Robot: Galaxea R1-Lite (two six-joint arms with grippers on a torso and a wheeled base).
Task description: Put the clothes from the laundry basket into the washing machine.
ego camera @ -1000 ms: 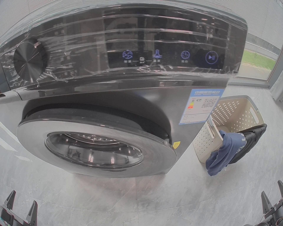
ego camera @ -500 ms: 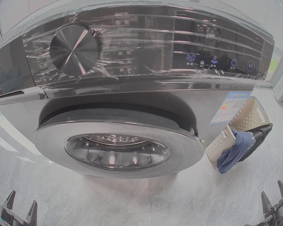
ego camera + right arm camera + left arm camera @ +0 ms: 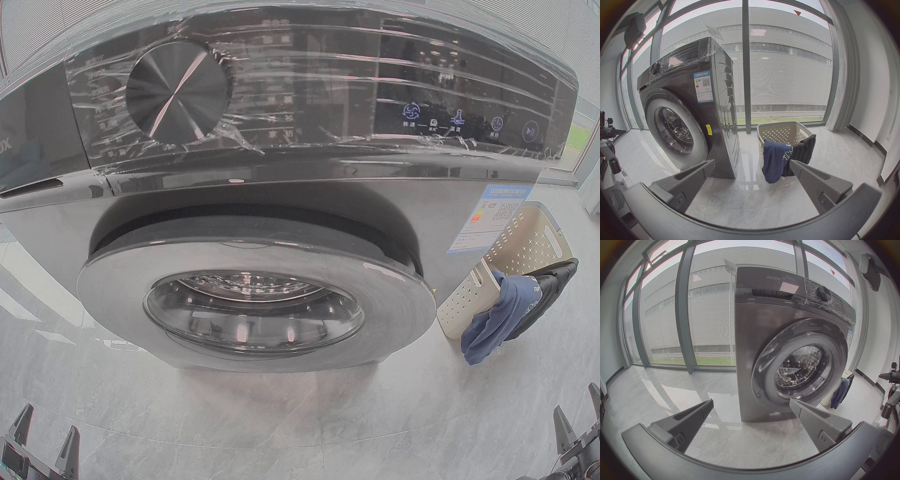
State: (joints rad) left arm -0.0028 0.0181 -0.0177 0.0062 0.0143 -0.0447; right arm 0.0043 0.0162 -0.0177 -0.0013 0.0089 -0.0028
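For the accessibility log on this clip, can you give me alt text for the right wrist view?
A dark grey front-loading washing machine, its round door shut, stands beside a beige laundry basket with a blue garment and a black garment draped over its rim. The open right hand is in the foreground, holding nothing.

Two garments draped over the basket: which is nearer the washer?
The blue garment, draped over the laundry basket rim on the washing machine side; the black garment hangs beside it, farther away.
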